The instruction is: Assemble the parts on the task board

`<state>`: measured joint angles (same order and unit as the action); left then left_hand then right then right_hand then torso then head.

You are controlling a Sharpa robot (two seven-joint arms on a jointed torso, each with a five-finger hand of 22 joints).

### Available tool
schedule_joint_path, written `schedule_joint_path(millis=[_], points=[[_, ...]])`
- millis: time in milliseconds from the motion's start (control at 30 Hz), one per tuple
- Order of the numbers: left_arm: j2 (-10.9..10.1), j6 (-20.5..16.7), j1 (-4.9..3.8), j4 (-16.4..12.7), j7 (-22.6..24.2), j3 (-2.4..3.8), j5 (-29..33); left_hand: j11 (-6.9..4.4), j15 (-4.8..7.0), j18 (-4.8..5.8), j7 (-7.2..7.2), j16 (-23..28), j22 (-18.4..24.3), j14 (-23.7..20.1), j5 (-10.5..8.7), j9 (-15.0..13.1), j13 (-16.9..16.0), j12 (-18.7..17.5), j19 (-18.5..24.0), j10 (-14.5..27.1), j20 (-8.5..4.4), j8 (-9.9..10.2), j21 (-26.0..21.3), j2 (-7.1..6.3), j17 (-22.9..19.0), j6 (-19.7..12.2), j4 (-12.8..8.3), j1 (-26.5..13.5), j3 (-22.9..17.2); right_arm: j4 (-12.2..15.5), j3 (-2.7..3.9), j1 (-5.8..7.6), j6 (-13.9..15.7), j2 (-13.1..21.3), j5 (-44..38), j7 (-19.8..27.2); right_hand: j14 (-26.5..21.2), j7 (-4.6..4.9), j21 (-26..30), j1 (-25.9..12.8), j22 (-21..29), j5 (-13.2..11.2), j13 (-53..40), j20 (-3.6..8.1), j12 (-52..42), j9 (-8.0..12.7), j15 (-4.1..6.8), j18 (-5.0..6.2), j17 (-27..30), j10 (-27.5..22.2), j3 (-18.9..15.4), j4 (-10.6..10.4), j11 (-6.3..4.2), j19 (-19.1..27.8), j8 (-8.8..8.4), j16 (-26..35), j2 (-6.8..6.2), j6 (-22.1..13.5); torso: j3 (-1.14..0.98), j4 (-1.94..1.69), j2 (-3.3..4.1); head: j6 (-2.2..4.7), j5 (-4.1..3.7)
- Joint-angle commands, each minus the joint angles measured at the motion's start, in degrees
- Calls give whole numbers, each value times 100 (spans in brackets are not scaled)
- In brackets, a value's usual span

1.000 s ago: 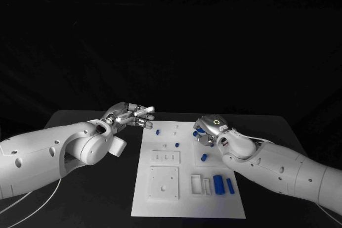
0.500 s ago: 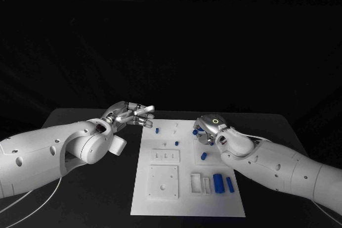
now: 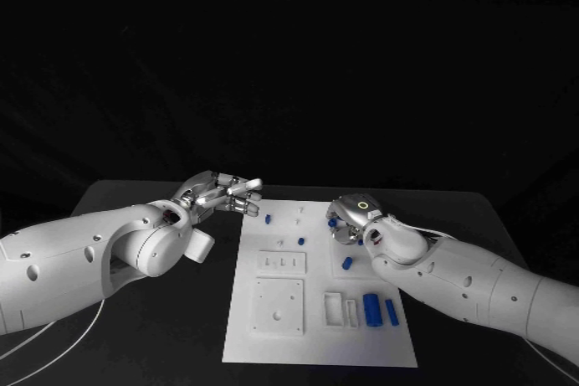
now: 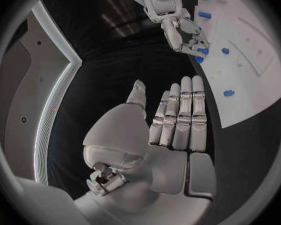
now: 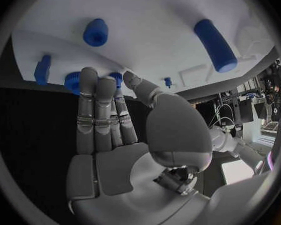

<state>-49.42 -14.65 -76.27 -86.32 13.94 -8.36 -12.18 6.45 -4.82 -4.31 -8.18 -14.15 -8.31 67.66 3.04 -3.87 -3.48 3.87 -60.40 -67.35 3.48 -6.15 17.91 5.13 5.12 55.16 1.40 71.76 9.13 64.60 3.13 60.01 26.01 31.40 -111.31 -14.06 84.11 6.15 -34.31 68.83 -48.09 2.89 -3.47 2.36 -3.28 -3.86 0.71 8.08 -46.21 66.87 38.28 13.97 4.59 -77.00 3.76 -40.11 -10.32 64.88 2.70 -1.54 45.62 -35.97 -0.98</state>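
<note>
The flat white rectangular task board (image 3: 289,319) lies on the black table (image 3: 145,206) between both robot hands. The right robot hand (image 3: 350,221), fingers straight and close together, touches small round blue plastic parts (image 5: 73,82) at its fingertips, gripping nothing plainly. A blue cylinder (image 5: 215,45) lies just beyond. The left robot hand (image 3: 223,193) hovers beside the board, fingers extended, empty.

1. I see the task board (image 3: 278,336) lying mid-worktop (image 3: 145,198).
2. Left robot hand (image 3: 223,193) hangs just off the board's far left corner.
3. Right robot hand (image 3: 352,218) sits over the board's far right edge, fingertips beside two parts (image 5: 93,81) there.
4. Two long parts (image 3: 379,309) lie near-right on the board.
</note>
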Motion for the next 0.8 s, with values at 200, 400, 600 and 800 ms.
schedule_joint_path(millis=[200, 400, 600, 800], points=[[12, 121, -9, 15, -14, 7, 2, 16, -4, 81, -49, 22, 8, 31, -26, -9, -4, -7, -37, 38, 12, 27, -33, -32, -8, -6, 10, -10, 26, 21, 1, 1, -42, 1, 61, 67, -7, -2, -313, 2, -320, -15, -6, 9, -22, -11, 43, -56, 20, 222, 20, -38, -61, -139, 5, -39, 130, 117, 5, -2, 16, -23, -3], [18, 150, -9, 39, -34, 7, 3, 16, -4, 81, -49, 22, 8, 31, -26, -9, -4, -7, -37, 38, 12, 27, -33, -32, -8, -6, 10, -10, 26, 17, 1, 1, -14, 13, 37, 11, -18, -43, -735, 179, -738, -15, -13, 109, -10, -33, 136, -132, 15, 583, 25, 98, -160, -182, -6, -54, 366, 332, 7, -3, 25, -26, -9], [21, 166, -9, 62, -48, 7, 3, 16, -4, 81, -49, 22, 8, 31, -26, -9, -4, -7, -37, 38, 12, 27, -33, -32, -8, -6, 10, -10, 26, 33, 1, 1, 41, 21, -36, -60, -36, -72, -964, 301, -1122, -13, -29, 170, -19, -37, 187, -148, -1, 763, 72, 245, -207, -102, 1, -77, 498, 436, 7, -1, 32, -21, -4], [21, 183, -8, 73, -63, 6, 3, 19, -5, 80, -50, 35, 20, 32, -26, -11, -4, -7, -46, 49, 14, 24, -53, -32, -9, -10, 11, -10, 22, 59, 2, 1, 148, 26, -104, -119, -27, -125, -1117, 393, -1351, -11, -52, 210, -20, -83, 232, -165, 14, 996, 67, 242, -269, -102, -1, -60, 508, 615, 9, -5, 34, -24, -2]])
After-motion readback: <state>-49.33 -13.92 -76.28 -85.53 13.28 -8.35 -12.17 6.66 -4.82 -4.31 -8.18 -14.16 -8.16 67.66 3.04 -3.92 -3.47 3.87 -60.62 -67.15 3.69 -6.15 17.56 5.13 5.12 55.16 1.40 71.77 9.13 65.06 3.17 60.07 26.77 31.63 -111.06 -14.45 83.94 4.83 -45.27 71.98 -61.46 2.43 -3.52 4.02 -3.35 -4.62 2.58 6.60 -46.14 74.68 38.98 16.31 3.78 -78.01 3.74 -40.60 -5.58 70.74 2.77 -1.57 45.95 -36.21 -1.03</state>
